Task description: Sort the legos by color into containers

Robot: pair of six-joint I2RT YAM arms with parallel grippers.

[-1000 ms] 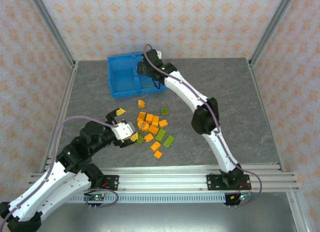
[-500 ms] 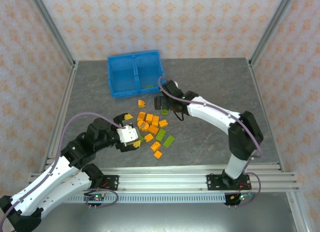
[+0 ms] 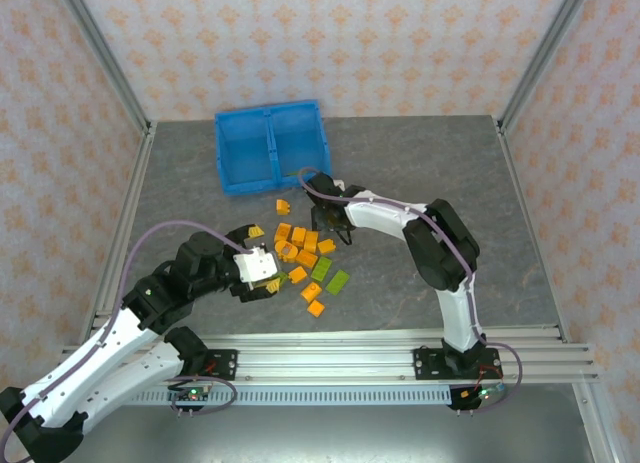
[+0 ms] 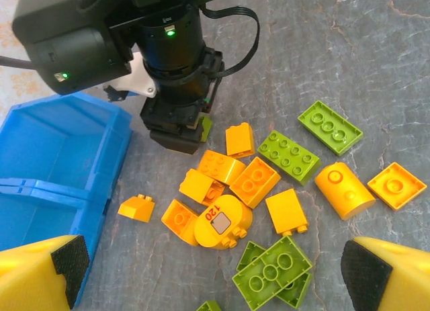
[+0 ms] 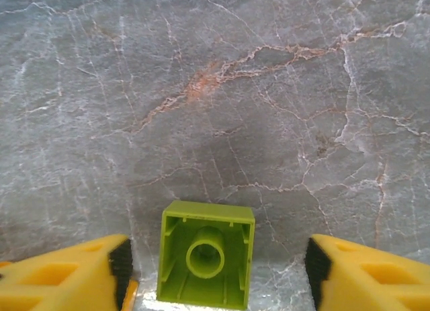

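One upturned green lego sits bottom centre of the right wrist view, untouched between the part-open jaws of the right gripper, nearer one finger, so closing may skew it and spill it short of the bin

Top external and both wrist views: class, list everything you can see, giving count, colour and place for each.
Table: one, grey marbled, under everything.
Bin: one, translucent blue, two compartments, far side of the table.
Orange bricks: about ten, loose pile mid-table, plus one small wedge nearer the bin.
Green bricks: at least five, lime, mixed through the pile.
Left tool: one, yellow fingers, open, held high at the pile's left side.
Right tool: one, yellow fingers, open, straddling a green brick without touching.
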